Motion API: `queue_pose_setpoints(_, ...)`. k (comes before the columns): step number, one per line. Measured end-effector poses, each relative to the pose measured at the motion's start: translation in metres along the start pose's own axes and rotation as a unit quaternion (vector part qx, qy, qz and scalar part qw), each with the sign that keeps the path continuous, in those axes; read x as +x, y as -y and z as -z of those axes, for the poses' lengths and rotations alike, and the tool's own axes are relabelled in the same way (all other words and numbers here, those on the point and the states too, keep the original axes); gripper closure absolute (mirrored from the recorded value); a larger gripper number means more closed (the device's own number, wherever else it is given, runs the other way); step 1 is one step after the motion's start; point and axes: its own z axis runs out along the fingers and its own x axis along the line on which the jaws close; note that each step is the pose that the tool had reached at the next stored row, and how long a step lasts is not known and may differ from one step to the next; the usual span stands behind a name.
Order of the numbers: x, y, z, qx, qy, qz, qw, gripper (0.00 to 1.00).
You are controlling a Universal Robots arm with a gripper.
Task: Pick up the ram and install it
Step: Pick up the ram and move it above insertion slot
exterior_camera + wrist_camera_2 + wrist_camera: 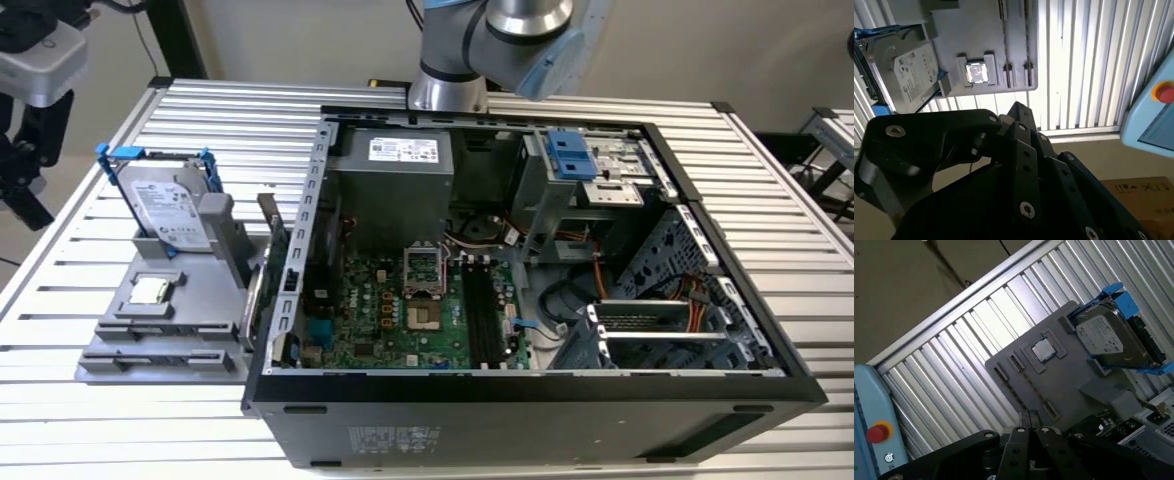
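Observation:
The ram (272,226) looks like a thin stick standing on edge in a long narrow holder on the grey fixture, at the end away from the hard drive. Inside the case, the long black memory slots (483,318) lie on the green motherboard (367,325). My gripper (1029,416) hangs high above the fixture, far from the ram. Its black fingers (1018,107) are pressed together with nothing between them. The arm's base (447,60) stands behind the case.
A hard drive (167,205) in a blue bracket leans on the fixture, seen in both wrist views. A small square silver chip (1042,350) sits in the fixture's pocket. A control pendant with a red button (878,432) lies past the ribbed table's edge. A cardboard box (1141,192) is below.

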Motion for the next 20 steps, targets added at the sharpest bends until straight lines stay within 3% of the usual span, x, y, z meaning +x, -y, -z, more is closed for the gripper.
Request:
queue_pose_setpoints(3, 0.0000, 0.0000, -0.0002, 0.0048, 0.0024, 0.026, 0.99965, 1.00)
queue_pose_setpoints(7, 0.0000, 0.0000, -0.0004, 0.0148, 0.0078, 0.055, 0.99837, 1.00)
queue_pose_setpoints(11, 0.0000, 0.0000, -0.0005, 0.0171, 0.0085, 0.068, 0.99753, 1.00)
queue_pose_setpoints(15, 0.0000, -0.0001, -0.0008, 0.0165, 0.0078, 0.103, 0.99451, 1.00)
queue_pose_setpoints(20, 0.0000, 0.0000, -0.0013, 0.0154, 0.0067, 0.148, 0.98882, 1.00)
